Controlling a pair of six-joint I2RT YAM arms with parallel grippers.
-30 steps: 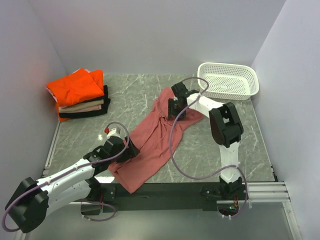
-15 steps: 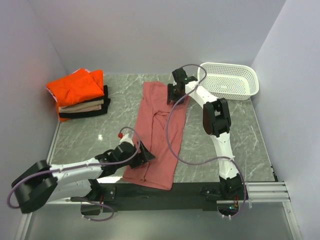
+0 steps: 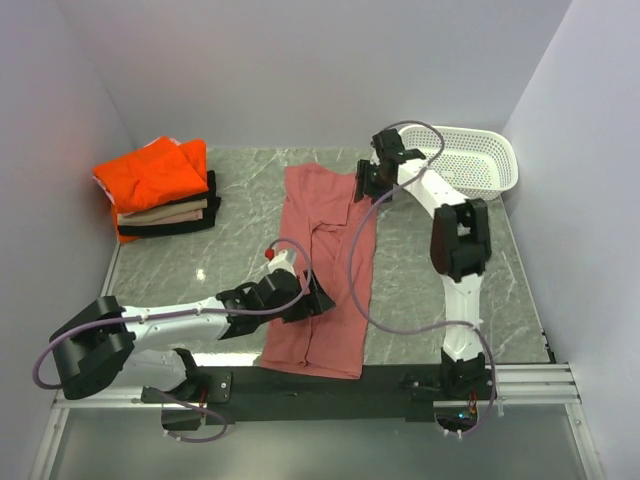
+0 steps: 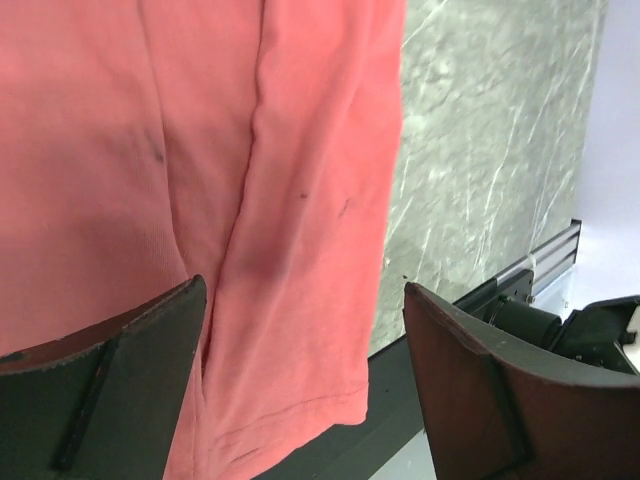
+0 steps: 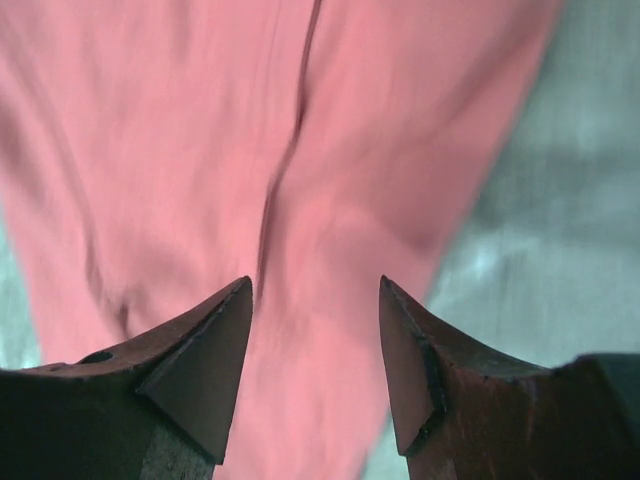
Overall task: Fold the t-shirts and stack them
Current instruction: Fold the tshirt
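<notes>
Salmon t-shirt (image 3: 322, 250): long strip, flat on table (image 3: 180, 270).
Left end effector (image 3: 316, 299): wide, empty, over near half.
Right end effector (image 3: 363, 186): parted, empty, at far end.

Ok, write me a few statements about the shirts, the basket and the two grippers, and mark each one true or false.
1. The salmon shirt lies stretched out lengthwise on the table. True.
2. The orange shirt is at the bottom of the stack. False: it is on top, with the beige shirt and the black shirt under it.
3. The left gripper and the right gripper are both open over the salmon shirt. True.
4. The white basket stands in the far left corner. False: it is in the far right corner; the stack is at the far left.
5. The stack touches the salmon shirt. False: bare table lies between them.
</notes>
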